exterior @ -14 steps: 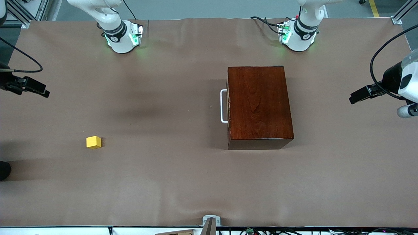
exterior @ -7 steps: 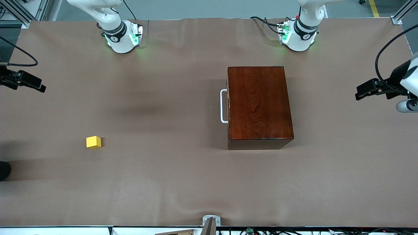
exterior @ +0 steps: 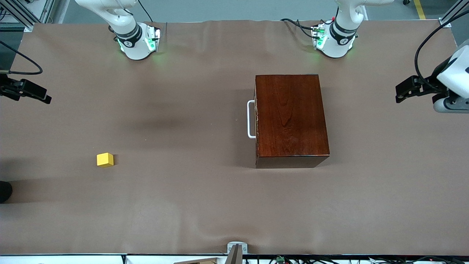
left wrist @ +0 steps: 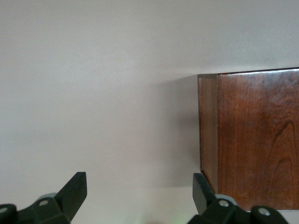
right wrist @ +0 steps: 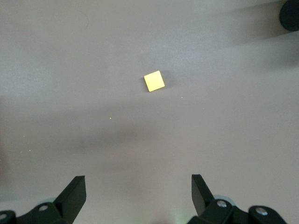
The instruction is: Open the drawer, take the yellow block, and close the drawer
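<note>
The dark reddish-brown wooden box stands in the table's middle, toward the left arm's end. Its drawer is pushed in; only the white bar handle shows, facing the right arm's end. The yellow block lies on the bare table toward the right arm's end, nearer to the front camera than the box. My left gripper hangs open and empty over the table's end, apart from the box. My right gripper hangs open and empty over the other end, with the block well ahead of its fingertips.
A brown cover spreads over the whole table. A dark round object sits at the table's edge by the right arm's end, also seen as a dark round shape. A small metal bracket sits at the front edge.
The left gripper has drifted toward the robots' bases side of the table. The right gripper shifted slightly the same way early on, then held. Box and block have not moved.
</note>
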`<state>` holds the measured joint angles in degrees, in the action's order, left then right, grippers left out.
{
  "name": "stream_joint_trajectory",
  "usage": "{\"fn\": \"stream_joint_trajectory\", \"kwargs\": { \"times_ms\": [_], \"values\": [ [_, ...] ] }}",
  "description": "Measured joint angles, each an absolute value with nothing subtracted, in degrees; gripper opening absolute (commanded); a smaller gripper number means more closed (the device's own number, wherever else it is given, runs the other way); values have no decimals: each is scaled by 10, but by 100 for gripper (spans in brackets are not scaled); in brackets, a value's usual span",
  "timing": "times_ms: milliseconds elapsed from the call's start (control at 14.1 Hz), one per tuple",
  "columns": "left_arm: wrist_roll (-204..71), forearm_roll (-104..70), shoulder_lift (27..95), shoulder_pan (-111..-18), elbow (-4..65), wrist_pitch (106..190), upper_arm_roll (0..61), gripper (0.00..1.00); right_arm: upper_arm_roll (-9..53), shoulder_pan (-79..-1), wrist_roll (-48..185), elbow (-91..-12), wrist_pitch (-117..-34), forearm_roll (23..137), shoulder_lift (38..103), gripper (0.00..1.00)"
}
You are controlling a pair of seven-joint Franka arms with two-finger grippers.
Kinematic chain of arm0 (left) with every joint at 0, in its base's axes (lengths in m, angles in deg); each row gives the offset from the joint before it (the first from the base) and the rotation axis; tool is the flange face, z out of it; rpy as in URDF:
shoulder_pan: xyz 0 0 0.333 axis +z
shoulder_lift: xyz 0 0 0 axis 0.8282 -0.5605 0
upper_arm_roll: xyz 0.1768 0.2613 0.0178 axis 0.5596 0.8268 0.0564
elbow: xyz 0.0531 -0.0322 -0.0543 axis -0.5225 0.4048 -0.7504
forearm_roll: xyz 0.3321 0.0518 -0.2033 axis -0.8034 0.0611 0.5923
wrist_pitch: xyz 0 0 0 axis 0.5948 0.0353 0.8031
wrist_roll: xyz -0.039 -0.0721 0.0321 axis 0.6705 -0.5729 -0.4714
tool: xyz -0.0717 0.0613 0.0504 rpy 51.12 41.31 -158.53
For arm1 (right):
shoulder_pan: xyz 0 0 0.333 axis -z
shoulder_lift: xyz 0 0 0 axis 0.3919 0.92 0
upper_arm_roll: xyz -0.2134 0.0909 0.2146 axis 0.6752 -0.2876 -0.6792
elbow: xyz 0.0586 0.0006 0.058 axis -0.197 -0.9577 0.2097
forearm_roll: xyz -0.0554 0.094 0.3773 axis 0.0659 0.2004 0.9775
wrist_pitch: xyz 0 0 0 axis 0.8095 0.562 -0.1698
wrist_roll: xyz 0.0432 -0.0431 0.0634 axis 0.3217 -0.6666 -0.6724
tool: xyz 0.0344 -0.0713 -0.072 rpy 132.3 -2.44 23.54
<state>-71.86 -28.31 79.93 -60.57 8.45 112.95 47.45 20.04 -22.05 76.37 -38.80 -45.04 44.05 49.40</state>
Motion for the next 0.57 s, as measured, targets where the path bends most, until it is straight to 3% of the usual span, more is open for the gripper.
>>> {"fn": "stream_joint_trajectory", "kwargs": {
  "times_ms": [568],
  "values": [
    [-719,-281,801,-604,88,1135,477,100,200,-220,764,-388,-450,440,494,100]
  ]
}}
